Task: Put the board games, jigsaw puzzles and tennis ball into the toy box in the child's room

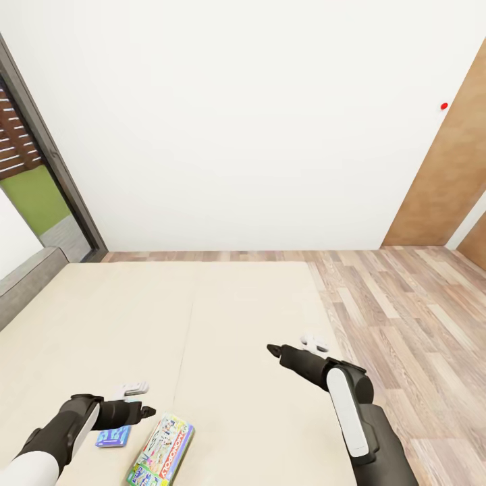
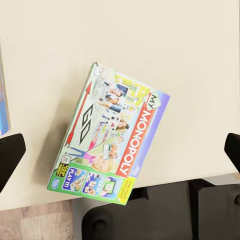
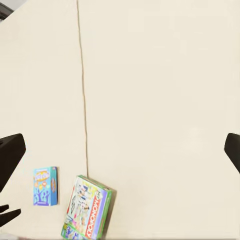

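**Two board games near the bed's close edge, both grippers released**

The bed (image 1: pixel 202 317) spreads its beige mattress wide, bare from the Monopoly box (image 1: pixel 162 451) away to the white wall (image 1: pixel 236 121). The Monopoly box lies flat near the mattress's near edge, its lower end cut off by the head view's frame. Just beside it, apart, lies the small blue board game (image 1: pixel 113 437), partly hidden under the left arm.

The left gripper (image 1: pixel 138 405) hovers above the Monopoly box, beside the blue game; in its wrist view the dark fingertips (image 2: pixel 10 155) stand wide apart with nothing between them. The right gripper (image 1: pixel 287 351) hangs over the mattress well away from the Monopoly box, near the bed's side edge, likewise spread and holding nothing.

Beyond that side edge runs open wood plank floor (image 1: pixel 398 304) up to a brown door (image 1: pixel 445 169). A dark-framed window (image 1: pixel 40 169) stands by the grey headboard (image 1: pixel 27 277).
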Controlling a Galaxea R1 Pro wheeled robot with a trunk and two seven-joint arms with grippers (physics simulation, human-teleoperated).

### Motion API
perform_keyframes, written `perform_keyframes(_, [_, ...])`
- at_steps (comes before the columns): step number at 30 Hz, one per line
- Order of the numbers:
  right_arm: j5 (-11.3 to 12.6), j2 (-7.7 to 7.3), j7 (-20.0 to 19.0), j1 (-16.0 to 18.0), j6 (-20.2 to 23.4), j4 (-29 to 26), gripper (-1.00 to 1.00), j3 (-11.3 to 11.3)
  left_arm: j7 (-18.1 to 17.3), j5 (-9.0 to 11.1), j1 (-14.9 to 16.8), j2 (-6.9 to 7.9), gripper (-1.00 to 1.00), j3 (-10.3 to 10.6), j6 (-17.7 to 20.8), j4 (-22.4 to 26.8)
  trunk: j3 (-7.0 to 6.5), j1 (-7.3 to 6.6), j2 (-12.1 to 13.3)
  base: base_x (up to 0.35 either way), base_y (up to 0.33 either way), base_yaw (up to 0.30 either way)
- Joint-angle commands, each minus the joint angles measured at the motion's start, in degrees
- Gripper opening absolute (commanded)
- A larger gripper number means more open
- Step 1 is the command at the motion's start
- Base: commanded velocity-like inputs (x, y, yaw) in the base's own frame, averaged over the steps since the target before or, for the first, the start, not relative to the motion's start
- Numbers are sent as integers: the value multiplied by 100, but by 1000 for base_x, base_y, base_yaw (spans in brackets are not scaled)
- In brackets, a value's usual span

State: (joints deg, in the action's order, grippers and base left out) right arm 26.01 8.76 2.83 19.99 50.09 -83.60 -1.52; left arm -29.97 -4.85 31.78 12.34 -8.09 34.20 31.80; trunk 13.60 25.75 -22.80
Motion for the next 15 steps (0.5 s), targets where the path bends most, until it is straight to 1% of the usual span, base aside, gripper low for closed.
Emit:
perform_keyframes(1, [59, 4, 29, 5, 48, -6, 100, -12, -60, -52, 4, -3, 100, -35, 30, 15, 11, 3, -12, 0, 0, 0])
perform_keyframes(5, [85, 11, 34, 5, 119, -12, 100, 18, -146, -51, 4, 17, 100, -40, 45, 129, 11, 3, -12, 0, 0, 0])
perform_keyframes(9, [94, 21, 40, 7, 328, -57, 100, 52, -313, -51, 4, 27, 100, -46, 164, 463, 11, 3, -12, 0, 0, 0])
perform_keyframes(15, [100, 20, 40, 9, 595, -146, 100, 61, -360, -55, 4, 6, 100, -36, 286, 608, 11, 3, -12, 0, 0, 0])
